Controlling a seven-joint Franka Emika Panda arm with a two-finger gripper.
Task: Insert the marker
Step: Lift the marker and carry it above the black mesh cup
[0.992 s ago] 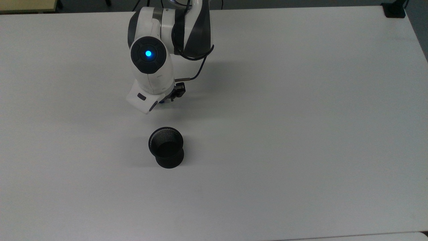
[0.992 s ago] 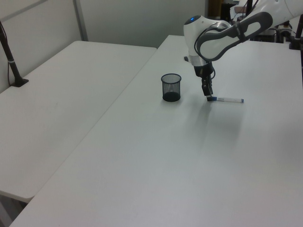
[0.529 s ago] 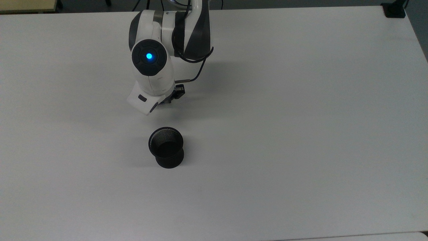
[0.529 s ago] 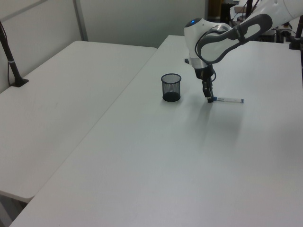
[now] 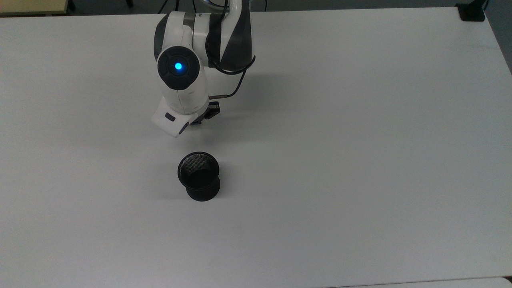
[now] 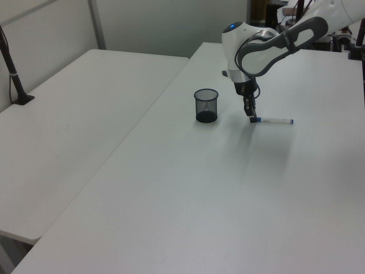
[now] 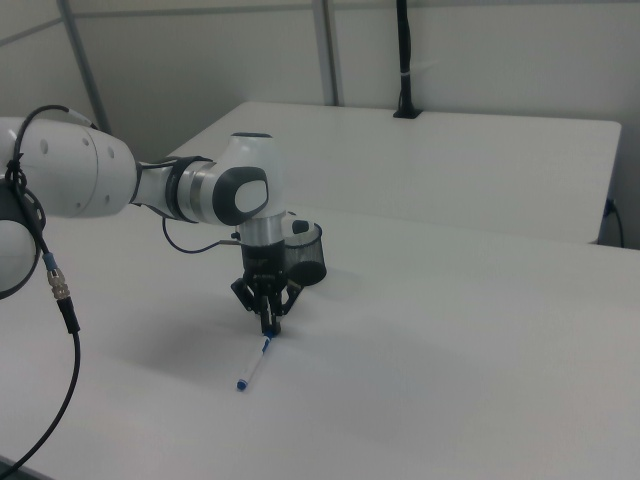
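We take the black mesh cup [image 6: 206, 105] as our landmark. The marker [image 6: 274, 120] lies flat on the white table [image 6: 228, 188], well apart from the cup on the left view's right — its long axis points away from the cup. The gripper [image 7: 268, 322] hangs down over the marker's cup-side end, fingertips at the table, and the rest of the barrel runs out from the fingers, away from the cup. In the right view the fingers [image 7: 272, 320] look drawn together on that end — we judge them clamped on the marker, which is not yet lifted.
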